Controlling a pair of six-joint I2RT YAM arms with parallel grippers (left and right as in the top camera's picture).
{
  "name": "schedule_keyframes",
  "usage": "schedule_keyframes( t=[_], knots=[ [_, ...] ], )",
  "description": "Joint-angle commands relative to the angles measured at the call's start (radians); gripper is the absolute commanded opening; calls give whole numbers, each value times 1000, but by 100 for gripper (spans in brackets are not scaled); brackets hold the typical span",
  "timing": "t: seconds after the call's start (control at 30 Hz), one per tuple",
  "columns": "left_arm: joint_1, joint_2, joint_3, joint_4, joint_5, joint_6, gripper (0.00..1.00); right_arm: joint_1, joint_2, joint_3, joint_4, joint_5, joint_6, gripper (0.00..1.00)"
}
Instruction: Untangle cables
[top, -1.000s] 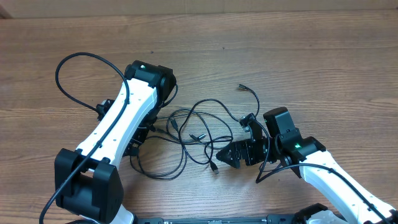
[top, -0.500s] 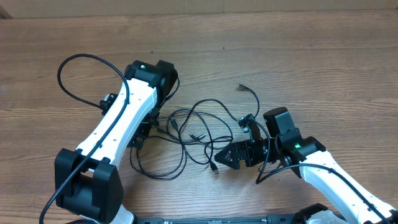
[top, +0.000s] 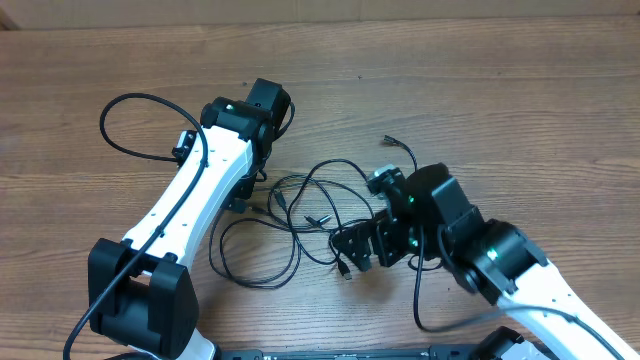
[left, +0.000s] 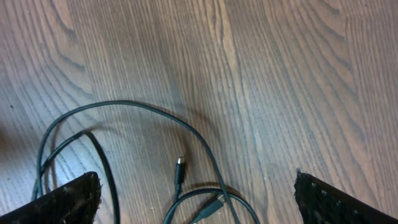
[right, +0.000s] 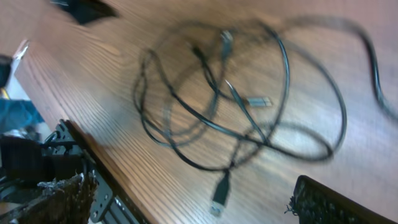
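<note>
From overhead I had even, soft light across the table (top: 500, 80), bright enough and sharp except for the right arm, which was blurred by motion. The left arm (top: 195, 200) threw only a pale, fuzzy shadow onto the wood just beside it. The left wrist view was crisp too, the grain clear, with a broad dim patch near its top middle and thin shadows hugging the cables (left: 179, 171). The right wrist view was smeared throughout: the cables blurred into soft doubled streaks, and the wood looked paler toward the lower middle.

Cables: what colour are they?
The cables are black all over, shown best in the overhead view.
</note>
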Motion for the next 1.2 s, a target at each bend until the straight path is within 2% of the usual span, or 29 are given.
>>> schedule_keyframes(
  t=[0.0, 0.13, 0.3, 0.53, 0.73, 0.83, 0.9, 0.97, 1.1, 1.17],
  knots=[
    [2, 2, 12, 0, -27, 14, 100, 108, 2, 18, 16, 194, -64, 100],
    [2, 2, 12, 0, -27, 14, 99, 234, 63, 18, 25, 343, -64, 100],
    [2, 2, 12, 0, -27, 14, 99, 292, 194, 18, 36, 435, 10, 98],
    [2, 2, 12, 0, -27, 14, 100, 292, 343, 18, 103, 388, 53, 86],
    [2, 2, 12, 0, -27, 14, 99, 292, 373, 18, 124, 370, 49, 77],
    [2, 2, 12, 0, -27, 14, 100, 292, 378, 18, 123, 396, 49, 64],
    [2, 2, 12, 0, -27, 14, 100, 292, 378, 18, 123, 444, 48, 64],
    [2, 2, 12, 0, -27, 14, 100, 292, 378, 18, 124, 502, 37, 71],
    [2, 2, 12, 0, -27, 14, 99, 290, 378, 17, 155, 532, -123, 89],
    [2, 2, 12, 0, -27, 14, 100, 290, 381, 17, 175, 532, -214, 93]
  ],
)
